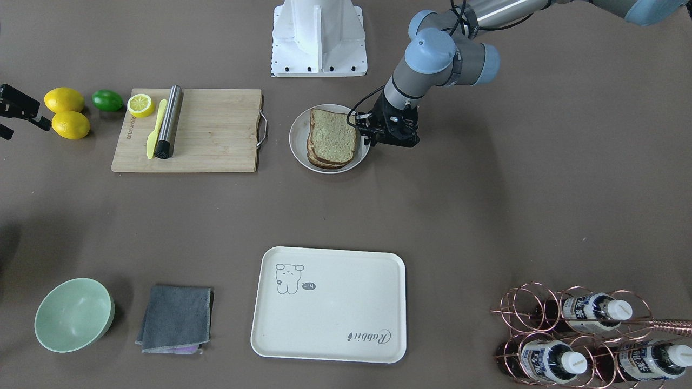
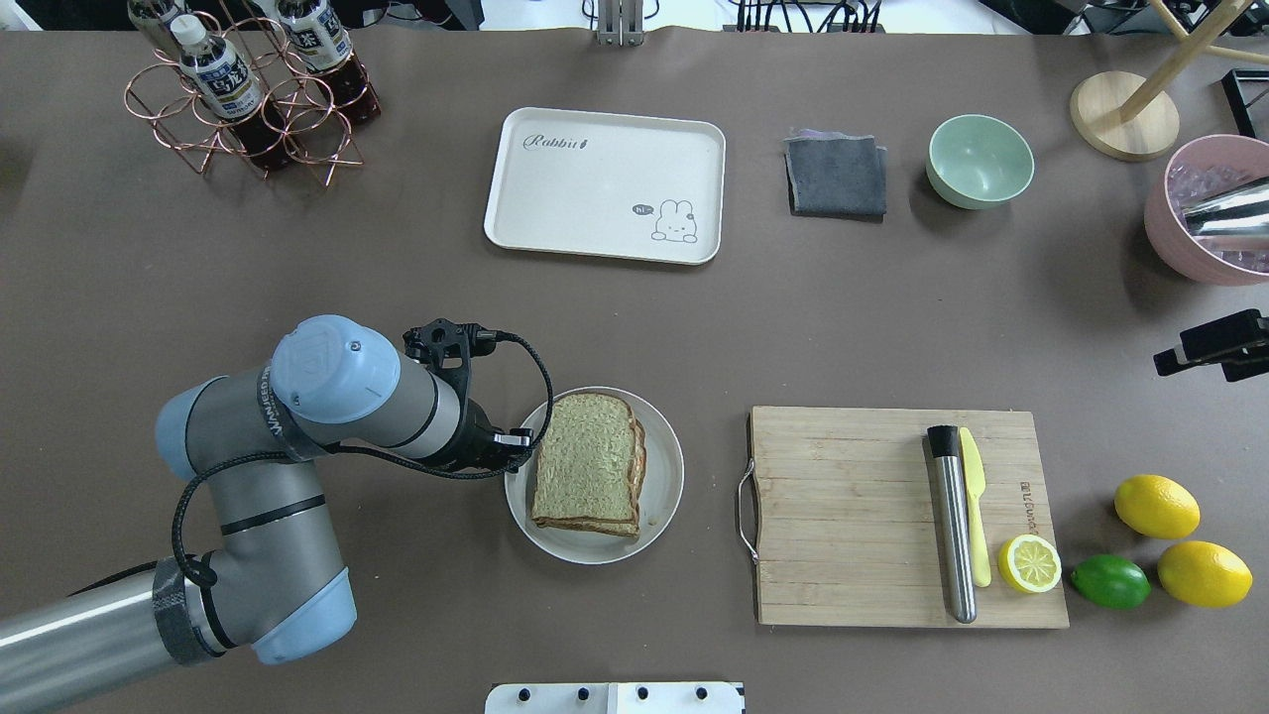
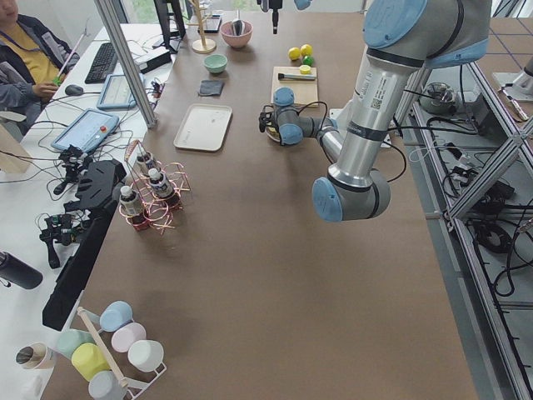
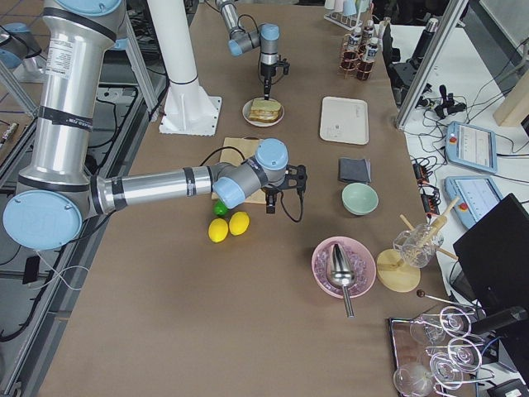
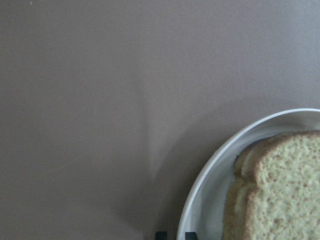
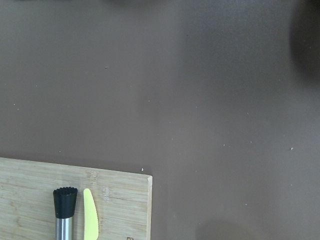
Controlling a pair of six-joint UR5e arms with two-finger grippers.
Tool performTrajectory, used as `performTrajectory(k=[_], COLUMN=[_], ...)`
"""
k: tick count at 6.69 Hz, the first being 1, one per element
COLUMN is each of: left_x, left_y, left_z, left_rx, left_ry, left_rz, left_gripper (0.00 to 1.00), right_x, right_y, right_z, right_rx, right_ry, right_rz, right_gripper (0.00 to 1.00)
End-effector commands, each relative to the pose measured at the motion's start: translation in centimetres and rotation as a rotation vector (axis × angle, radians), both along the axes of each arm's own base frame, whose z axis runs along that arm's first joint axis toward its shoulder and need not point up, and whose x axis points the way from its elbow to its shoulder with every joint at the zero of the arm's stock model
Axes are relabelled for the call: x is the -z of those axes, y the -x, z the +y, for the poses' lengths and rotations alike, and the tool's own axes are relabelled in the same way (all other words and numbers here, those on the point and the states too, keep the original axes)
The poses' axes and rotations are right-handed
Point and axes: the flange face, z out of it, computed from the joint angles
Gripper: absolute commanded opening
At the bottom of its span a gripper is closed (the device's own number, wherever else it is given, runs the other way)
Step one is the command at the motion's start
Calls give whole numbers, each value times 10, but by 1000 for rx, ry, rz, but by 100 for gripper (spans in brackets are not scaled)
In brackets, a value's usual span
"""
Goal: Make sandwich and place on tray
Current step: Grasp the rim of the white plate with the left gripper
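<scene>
The sandwich (image 2: 587,461), two tan bread slices stacked, lies on a round white plate (image 2: 666,466) at the table's middle; the egg is hidden between the slices. My left gripper (image 2: 516,446) is low at the plate's left rim. In the left wrist view its two dark fingertips (image 5: 161,235) stand close together astride the plate rim (image 5: 210,175), beside the sandwich (image 5: 280,185). The cream tray (image 2: 605,188) lies empty beyond the plate, but nearer than it in the front view (image 1: 335,297). My right gripper (image 2: 1214,347) hangs off to the right of the cutting board; its fingers show at the picture's edge.
A bamboo cutting board (image 2: 853,516) with a steel muddler (image 2: 952,526), yellow knife (image 2: 974,516) and lemon half (image 2: 1029,563) lies right of the plate. Lemons and a lime sit beyond it. A grey cloth (image 2: 836,177), green bowl (image 2: 980,161) and bottle rack (image 2: 248,99) stand at the far side.
</scene>
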Motion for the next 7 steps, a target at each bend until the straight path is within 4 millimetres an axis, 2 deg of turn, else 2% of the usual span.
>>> performTrajectory(k=[1, 2, 5, 6, 7], left_x=[-1, 5, 27, 31, 25], left_y=[-1, 1, 21, 26, 30], left_z=[3, 5, 14, 9, -5], left_rx=[1, 9, 12, 21, 41], left_ry=[12, 24, 23, 5, -8], left_rz=[0, 11, 66, 101, 129], left_gripper=[23, 0, 0, 0, 0], right_x=[4, 3, 4, 4, 4], right_y=[-6, -7, -7, -7, -6], right_z=[4, 5, 5, 5, 5], right_rx=[6, 6, 7, 8, 9], right_ry=[11, 15, 16, 16, 16], right_rz=[-31, -31, -34, -33, -33], right_gripper=[100, 100, 100, 100, 100])
